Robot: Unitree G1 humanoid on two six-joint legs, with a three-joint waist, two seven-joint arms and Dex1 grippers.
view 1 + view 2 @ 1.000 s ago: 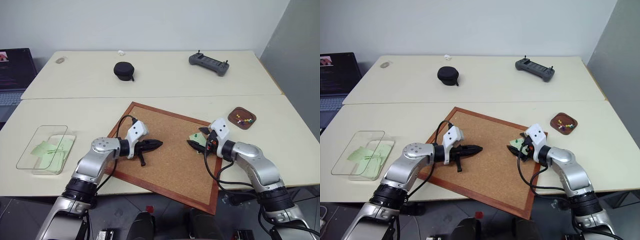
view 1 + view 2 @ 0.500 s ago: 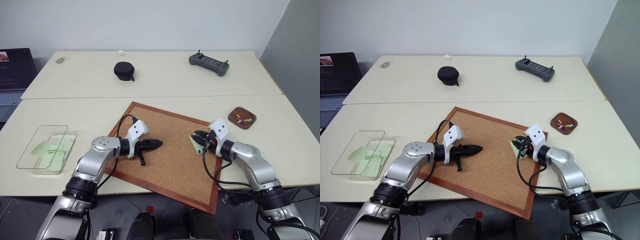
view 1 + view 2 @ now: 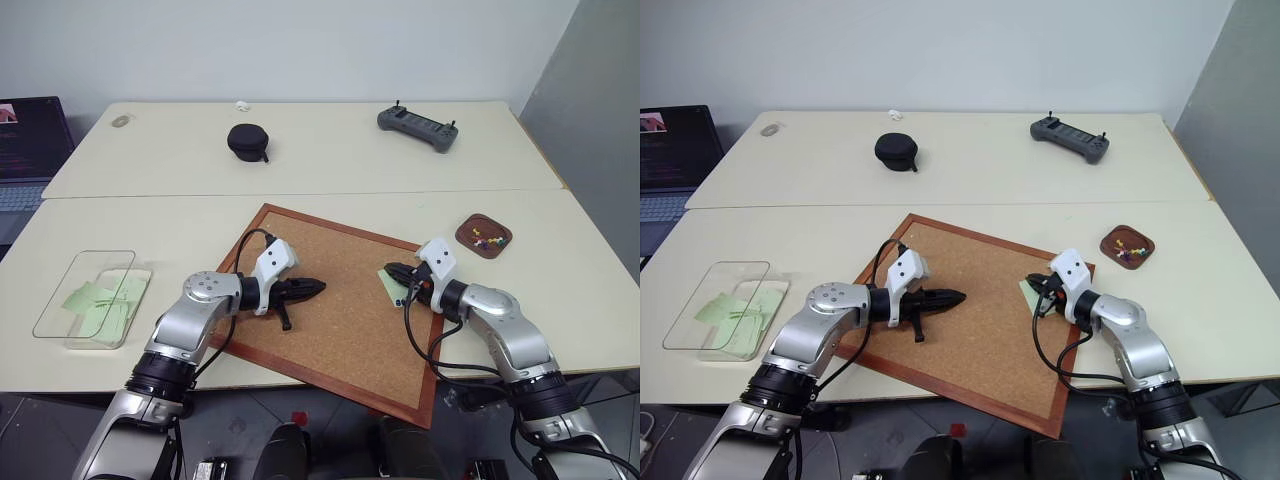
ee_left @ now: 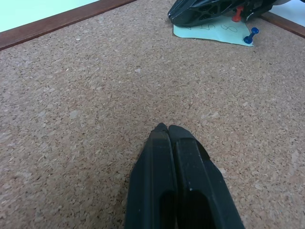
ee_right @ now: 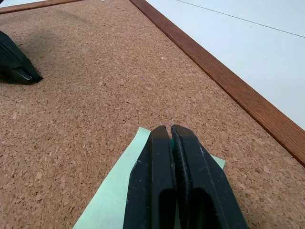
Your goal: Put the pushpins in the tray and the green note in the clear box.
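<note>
right gripper jaws have just clenched over green note right of frame centre on cork board; what they pinch is hidden | left gripper clenched, empty | pushpins pin note | tray, clear box wait.

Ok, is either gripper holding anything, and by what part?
Left gripper: shut, empty. Right gripper: shut over the note, beside a red pin; whether it pinches anything cannot be told.
</note>
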